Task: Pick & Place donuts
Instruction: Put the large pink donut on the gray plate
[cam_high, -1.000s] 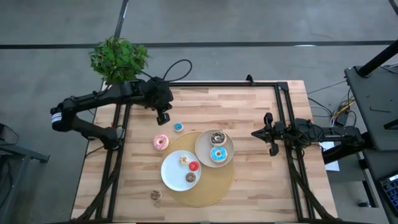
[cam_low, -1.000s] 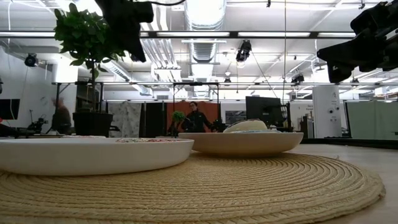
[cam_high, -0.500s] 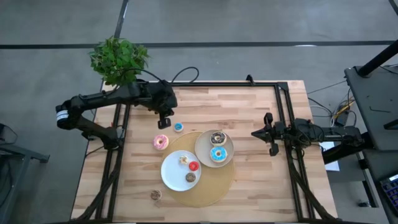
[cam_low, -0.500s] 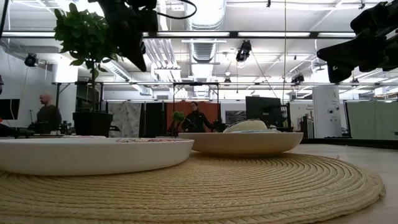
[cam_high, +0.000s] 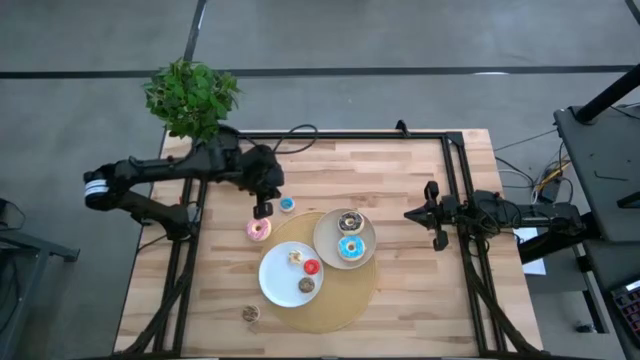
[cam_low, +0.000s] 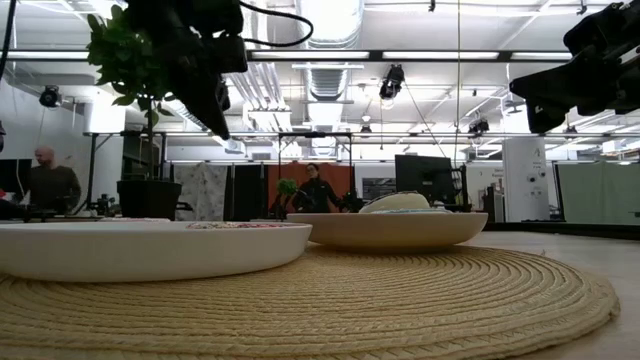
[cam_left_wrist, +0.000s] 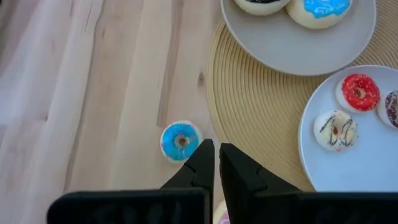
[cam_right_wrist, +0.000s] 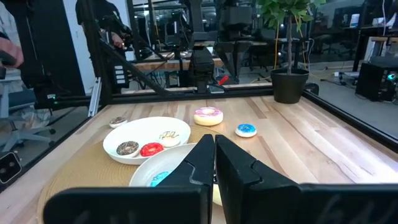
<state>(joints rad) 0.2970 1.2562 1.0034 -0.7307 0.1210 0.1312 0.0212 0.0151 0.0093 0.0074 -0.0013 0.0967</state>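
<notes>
My left gripper (cam_high: 262, 209) (cam_left_wrist: 215, 149) hangs shut above the bare wood, tipped downward, between the pink donut (cam_high: 258, 230) and the mini blue donut (cam_high: 287, 205) (cam_left_wrist: 180, 140), touching neither. Both lie flat on the table. The white plate (cam_high: 272, 285) carries cream (cam_high: 296, 257), red (cam_high: 311, 267) and brown (cam_high: 306, 285) mini donuts. The beige plate (cam_high: 362, 235) holds a chocolate donut (cam_high: 349, 221) and a blue-iced one (cam_high: 350, 248). Another small brown donut (cam_high: 250, 314) lies near the front left. My right gripper (cam_high: 408, 214) (cam_right_wrist: 214, 140) waits shut at the right side, pointing level.
Both plates rest on a round woven mat (cam_high: 335, 310). A potted plant (cam_high: 190, 95) stands at the far left corner. A black frame rail (cam_high: 455, 190) runs along the far and right edges. People show in the room beyond (cam_low: 45, 180).
My left gripper has come down and toward the near edge, closer to the pink donut, tipping more steeply downward with its fingers still shut. No donut has moved.
</notes>
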